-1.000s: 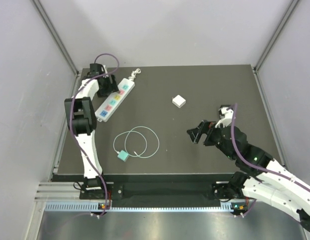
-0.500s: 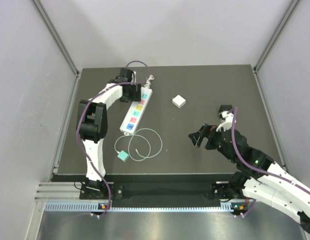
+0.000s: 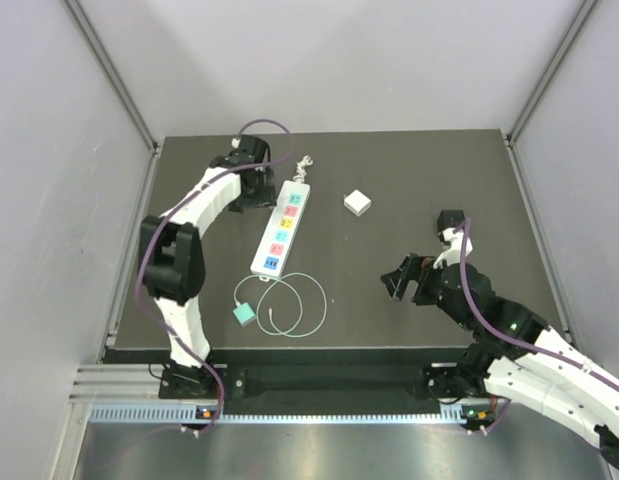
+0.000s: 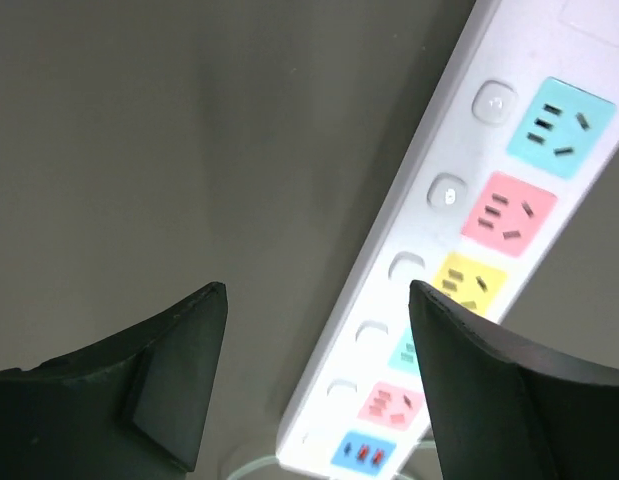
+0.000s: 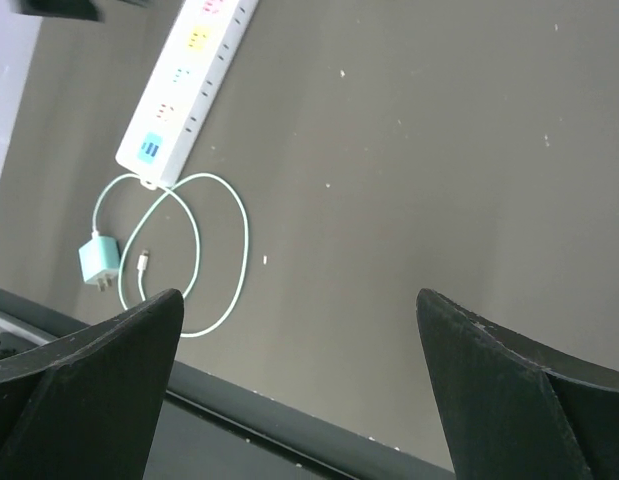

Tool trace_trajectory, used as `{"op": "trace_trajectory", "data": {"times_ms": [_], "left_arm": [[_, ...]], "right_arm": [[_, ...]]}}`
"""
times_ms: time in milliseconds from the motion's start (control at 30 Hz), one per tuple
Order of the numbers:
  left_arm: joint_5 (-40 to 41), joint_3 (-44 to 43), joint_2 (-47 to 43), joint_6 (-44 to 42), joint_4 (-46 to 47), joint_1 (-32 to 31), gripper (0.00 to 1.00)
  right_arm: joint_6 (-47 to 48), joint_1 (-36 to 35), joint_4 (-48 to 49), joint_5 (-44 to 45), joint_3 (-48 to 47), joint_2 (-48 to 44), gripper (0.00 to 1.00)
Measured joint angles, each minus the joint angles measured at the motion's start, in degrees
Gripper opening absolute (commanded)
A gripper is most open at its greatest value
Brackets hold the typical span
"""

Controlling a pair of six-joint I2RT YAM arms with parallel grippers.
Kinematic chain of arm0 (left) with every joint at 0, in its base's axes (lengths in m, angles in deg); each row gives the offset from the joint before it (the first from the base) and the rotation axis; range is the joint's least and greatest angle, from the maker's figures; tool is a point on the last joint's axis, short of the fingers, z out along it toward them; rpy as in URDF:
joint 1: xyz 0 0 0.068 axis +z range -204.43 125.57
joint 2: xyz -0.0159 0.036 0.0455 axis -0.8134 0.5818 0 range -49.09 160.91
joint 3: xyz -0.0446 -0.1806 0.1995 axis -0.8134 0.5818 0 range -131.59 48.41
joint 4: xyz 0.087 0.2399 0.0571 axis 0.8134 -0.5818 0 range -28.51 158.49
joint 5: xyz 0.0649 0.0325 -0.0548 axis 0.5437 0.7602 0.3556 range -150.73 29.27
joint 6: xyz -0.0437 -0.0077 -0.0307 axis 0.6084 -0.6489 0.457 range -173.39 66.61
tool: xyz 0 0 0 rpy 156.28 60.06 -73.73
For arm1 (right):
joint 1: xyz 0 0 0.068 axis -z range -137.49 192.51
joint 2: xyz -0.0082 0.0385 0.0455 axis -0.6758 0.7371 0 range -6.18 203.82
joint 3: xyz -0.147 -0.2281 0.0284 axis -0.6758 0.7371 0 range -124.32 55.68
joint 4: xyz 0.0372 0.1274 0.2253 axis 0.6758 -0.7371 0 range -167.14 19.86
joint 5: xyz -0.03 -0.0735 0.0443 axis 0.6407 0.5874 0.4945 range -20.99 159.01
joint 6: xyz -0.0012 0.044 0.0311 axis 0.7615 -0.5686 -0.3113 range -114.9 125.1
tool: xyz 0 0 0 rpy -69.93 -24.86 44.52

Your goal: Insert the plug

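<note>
Dark grey worktop [image 3: 439, 160], two arms over it, and neither one is gripping anything. Left arm [image 3: 204, 195] is stretched out toward the far side with its elbow folded high. Its claw [image 4: 317, 292] hangs just beside the far end of the power strip [image 3: 281, 228]. In the wrist view its fingers [image 4: 179, 370] are spread wide with bare worktop and the strip's near end between them. The right-hand finger overlaps the strip's long edge, but it's impossible to tell if it touches.

Right arm [image 3: 489, 315] is bent low on the right side. Its claw [image 3: 397, 278] points left toward the middle, also gaping wide and empty, well apart from everything.

The plug [image 3: 245, 315], small and teal, lies on the worktop near the front edge, just off the near end of the strip and not in any socket. Its thin pale green cable [image 3: 299, 305] curls in loops beside it, one loop reaching the strip's near end. A small white square block [image 3: 357, 203] sits alone further back.

The strip's sockets are teal, pink and yellow. Its own cord at the far end is bunched up and hard to make out, and in the left wrist view the far end is cut off by the picture's edge.
</note>
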Motion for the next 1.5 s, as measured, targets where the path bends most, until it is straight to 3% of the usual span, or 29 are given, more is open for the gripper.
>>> {"op": "trace_trajectory", "data": {"times_ms": [300, 500, 667, 900, 1100, 1500], "left_arm": [[6.99, 17.97, -28.85, 9.16, -5.64, -2.95, 0.77], [1.25, 34.07, -40.81, 14.71, -5.99, -3.39, 0.76], [-1.92, 40.54, -41.22, 18.58, -8.57, -3.87, 0.77], [-2.56, 41.20, -41.62, 23.74, -9.31, -9.64, 0.75], [1.86, 45.35, -41.18, 32.72, -12.13, -15.72, 0.75], [3.63, 54.31, -45.13, 46.49, -10.73, -16.68, 0.71]], "right_arm": [[-1.84, 0.00, -1.09, -0.37, 3.13, -0.55, 1.00], [-1.84, 0.00, -0.52, -1.25, 3.58, -0.61, 1.00], [-1.84, 0.00, 1.38, -2.71, 5.25, -0.57, 1.00], [-1.60, 0.00, 3.96, -4.42, 6.91, 1.31, 1.00], [-1.01, 0.00, 4.00, -5.14, 6.91, 2.67, 1.00], [-0.98, 0.00, 5.18, -5.99, 6.91, 0.76, 1.00]]}}
